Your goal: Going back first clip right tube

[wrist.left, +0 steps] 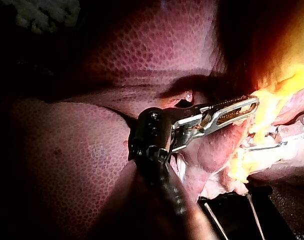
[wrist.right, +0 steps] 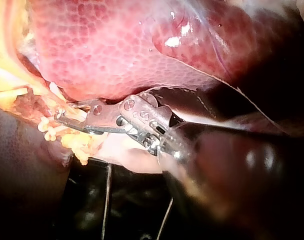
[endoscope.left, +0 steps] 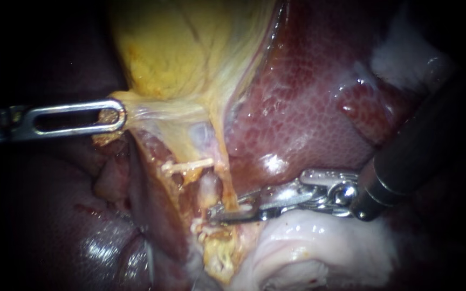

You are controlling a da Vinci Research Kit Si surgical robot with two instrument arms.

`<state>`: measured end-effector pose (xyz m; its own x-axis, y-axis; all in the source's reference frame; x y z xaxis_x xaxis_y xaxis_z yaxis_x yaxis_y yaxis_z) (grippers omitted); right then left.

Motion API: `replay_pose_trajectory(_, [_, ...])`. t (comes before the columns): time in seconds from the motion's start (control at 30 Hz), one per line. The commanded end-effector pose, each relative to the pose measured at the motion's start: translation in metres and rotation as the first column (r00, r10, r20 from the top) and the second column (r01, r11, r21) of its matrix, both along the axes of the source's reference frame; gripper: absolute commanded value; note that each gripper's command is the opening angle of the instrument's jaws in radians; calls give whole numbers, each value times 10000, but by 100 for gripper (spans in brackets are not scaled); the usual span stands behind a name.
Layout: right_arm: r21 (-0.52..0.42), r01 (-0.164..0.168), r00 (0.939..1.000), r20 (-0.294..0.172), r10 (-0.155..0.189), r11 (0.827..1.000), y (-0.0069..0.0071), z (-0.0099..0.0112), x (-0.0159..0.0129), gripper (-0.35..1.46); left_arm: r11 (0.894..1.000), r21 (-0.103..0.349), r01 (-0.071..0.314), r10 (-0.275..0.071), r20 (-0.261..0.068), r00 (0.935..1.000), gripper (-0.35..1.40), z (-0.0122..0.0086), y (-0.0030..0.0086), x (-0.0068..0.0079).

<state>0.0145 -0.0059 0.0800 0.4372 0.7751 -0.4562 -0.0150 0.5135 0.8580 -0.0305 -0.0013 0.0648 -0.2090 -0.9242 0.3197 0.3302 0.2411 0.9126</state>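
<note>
Right instrument (endoscope.left: 215, 215) comes in low over a pale fold of tissue (endoscope.left: 319, 248). Its jaws stand only narrowly apart, with the tips against yellow fatty tissue (endoscope.left: 217, 258) just under a short pale tube (endoscope.left: 210, 188). A thin white bar (endoscope.left: 187, 166) lies across the tissue just beyond the tube; I cannot tell whether it is a clip. Farther back the left instrument (endoscope.left: 115, 115) is clamped on the gallbladder (endoscope.left: 173, 48) at its lower edge, the tissue drawn taut. The liver (endoscope.left: 308, 102) lies behind.
</note>
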Motion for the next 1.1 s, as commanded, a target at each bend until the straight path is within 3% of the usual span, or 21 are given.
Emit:
replay_pose_trajectory(0.03, [-5,2,10000,-5,-2,10000,0,0,0,-35,10000,0,0,0,-3,10000,-35,0,0,0])
replay_pose_trajectory(0.27, [1,8,10000,-10,-8,10000,-1,-2,0,-35,10000,-1,2,-2,-4,10000,-35,0,-1,0])
replay_pose_trajectory(0.3, [16,-12,10000,-33,12,10000,-1,-4,1,-24,10000,-1,2,-2,-4,10000,-35,0,-1,0])
replay_pose_trajectory(0.4, [-1095,-95,9984,-560,33,9939,4,-8,8,47,10000,0,2,-2,-4,10000,-35,0,-1,0])
replay_pose_trajectory(0.43, [-1321,-142,9981,-606,62,9911,7,-10,10,57,10000,-1,2,-2,-4,10000,-35,0,-1,0])
replay_pose_trajectory(0.53, [-1823,-490,9977,-545,397,9820,14,-13,12,60,10000,-1,1,-1,-4,10000,-35,0,-1,0])
replay_pose_trajectory(0.93, [-2113,-443,9969,-724,296,9764,37,-32,-20,60,10000,-3,0,0,-4,10000,-35,0,-2,1])
replay_pose_trajectory(1.1, [-2305,-529,9960,-828,345,9716,52,-65,-51,60,10000,-12,5,-5,-10,10000,-35,0,-3,1])
